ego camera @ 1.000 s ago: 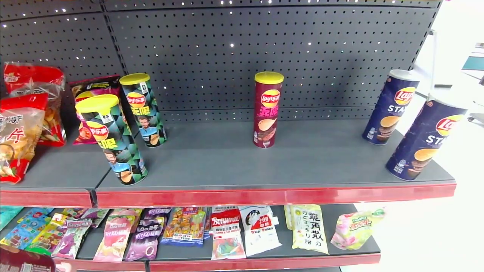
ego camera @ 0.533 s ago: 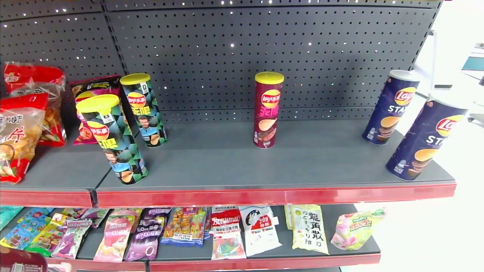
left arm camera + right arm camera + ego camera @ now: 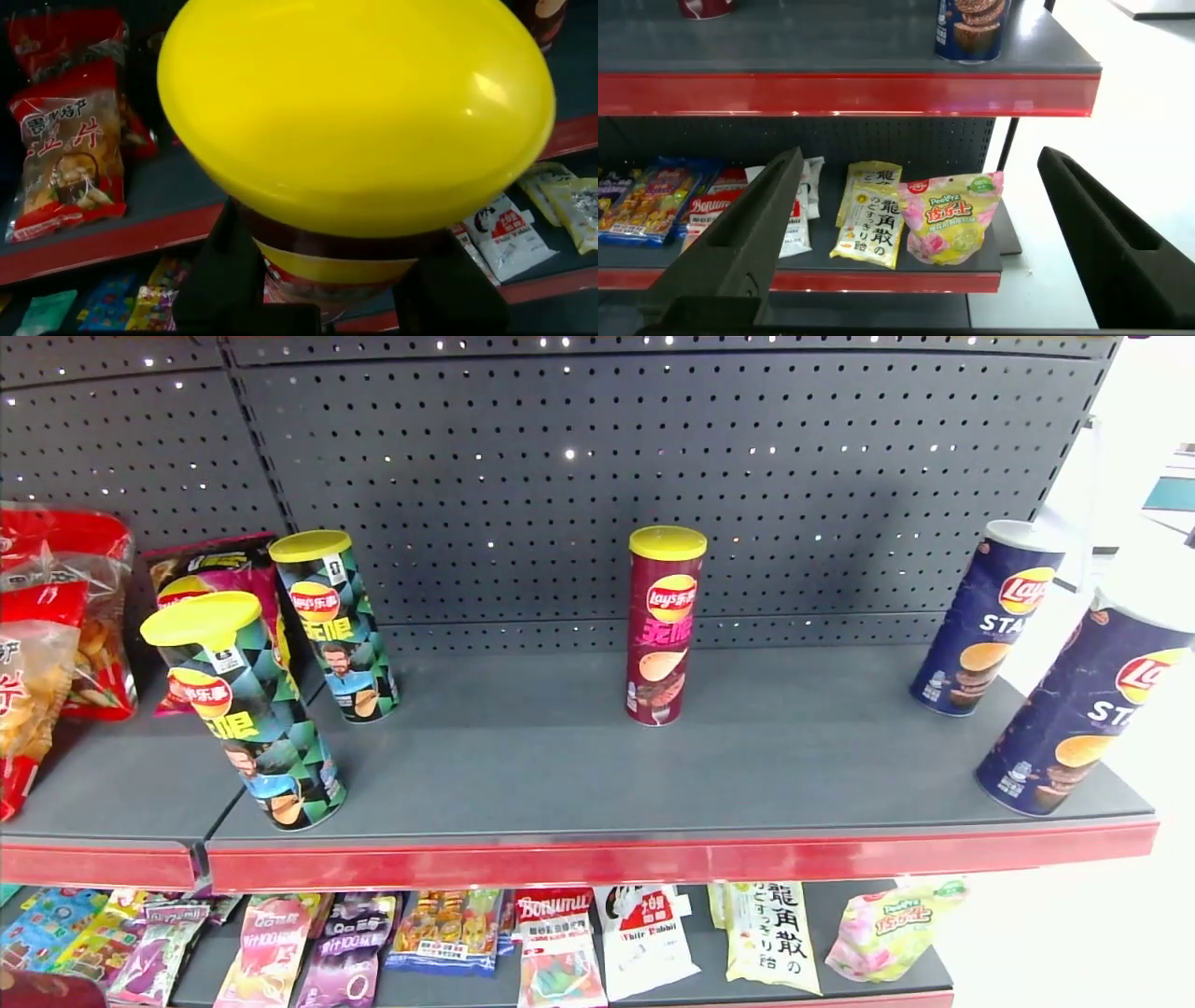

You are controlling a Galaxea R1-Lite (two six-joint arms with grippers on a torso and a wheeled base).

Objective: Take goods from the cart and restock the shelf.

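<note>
Tube (image 3: 355, 112), seemingly maroon, gripped in left hand (image 3: 336, 280); right hand (image 3: 920, 168) spread wide. Lift over shelf (image 3: 523, 775) lip, set upright beside maroon canister (image 3: 663, 625)

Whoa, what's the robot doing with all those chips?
It is restocking snacks. Its left gripper is clamped on a chip can with a yellow lid, not yet set down. Its right gripper is open and empty, facing the candy bags on the lower shelf. On the upper shelf stand two green cans, one red can and two blue cans.
</note>
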